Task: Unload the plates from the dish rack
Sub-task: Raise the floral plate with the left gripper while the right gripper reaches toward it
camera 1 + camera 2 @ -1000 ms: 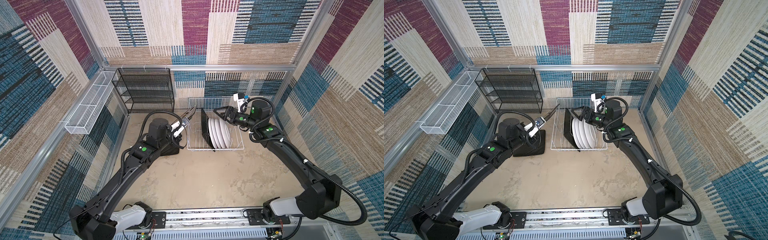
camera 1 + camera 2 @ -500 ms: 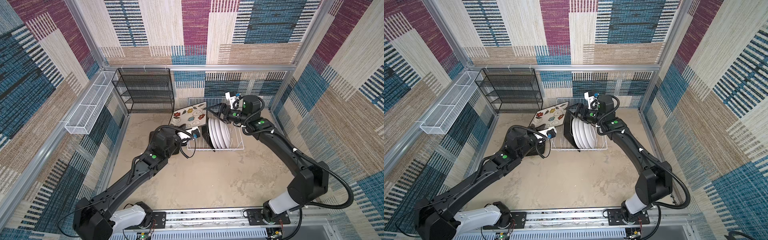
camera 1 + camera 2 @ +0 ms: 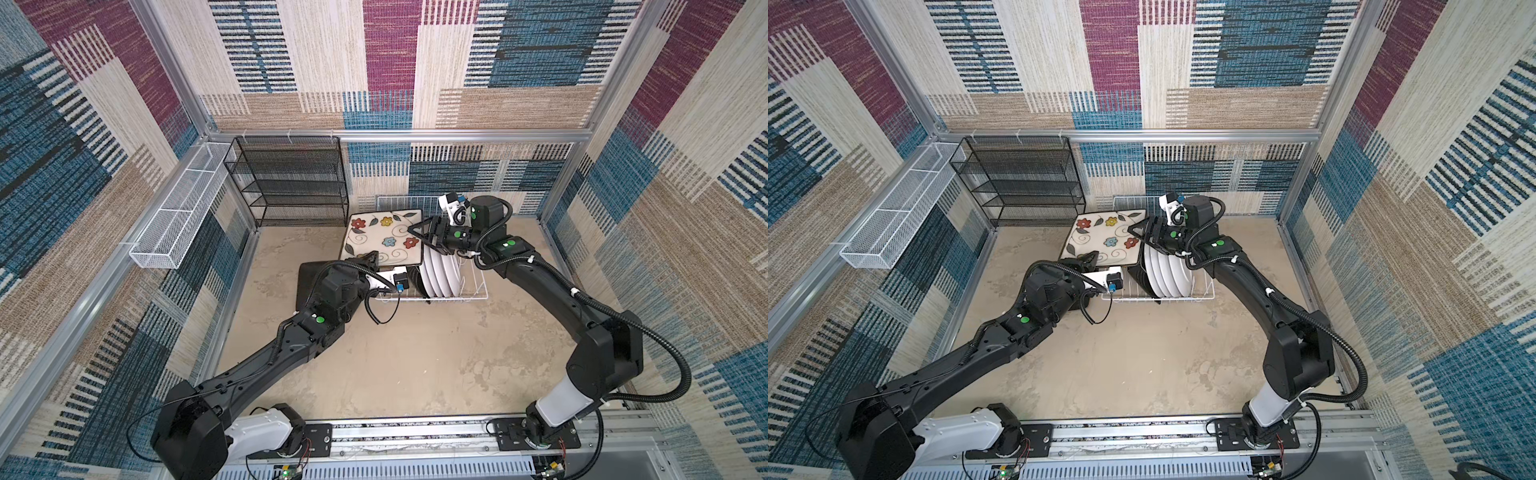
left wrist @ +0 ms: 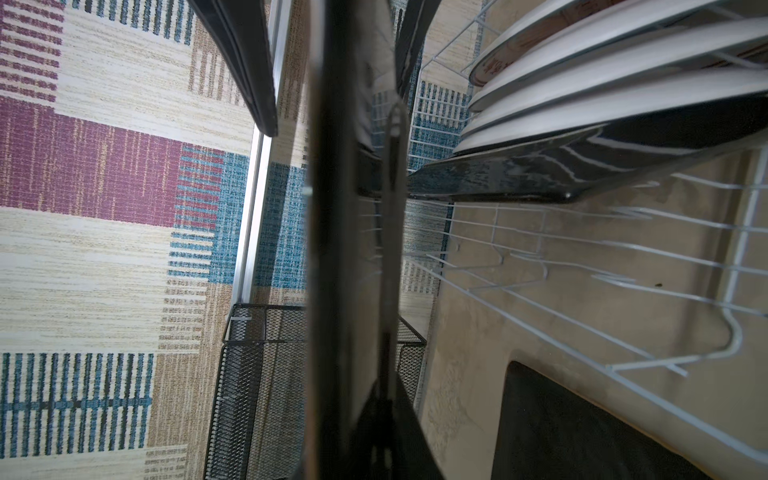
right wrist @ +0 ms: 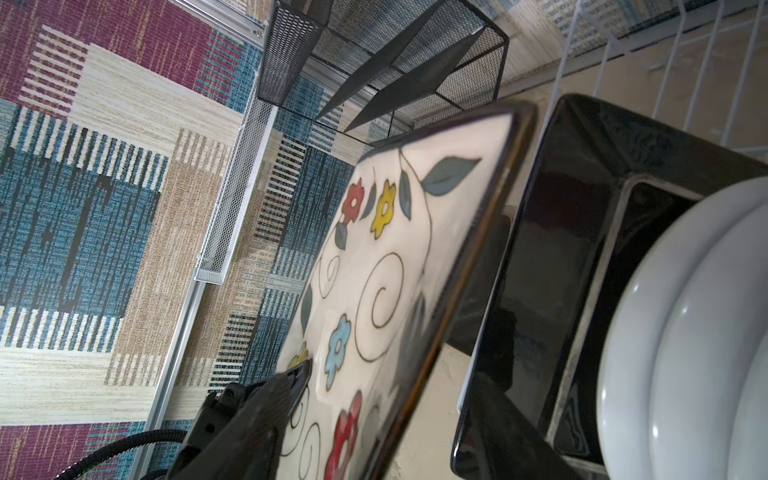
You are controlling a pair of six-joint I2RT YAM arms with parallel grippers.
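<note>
Left claw (image 3: 371, 261) is clamped on the near edge of a cream floral square plate (image 3: 384, 237). It holds the plate tilted, face up, over the left end of the white wire dish rack (image 3: 457, 296). The rack stands on a beige mottled table (image 3: 415, 353) enclosed by patchwork woven fabric walls (image 3: 390, 62). The right claw (image 3: 422, 237) sits at the plate's right edge; its jaws are apart.

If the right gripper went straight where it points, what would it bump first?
Probably the flowery square plate, which the left gripper holds; its edge sits just ahead of the right gripper.
</note>
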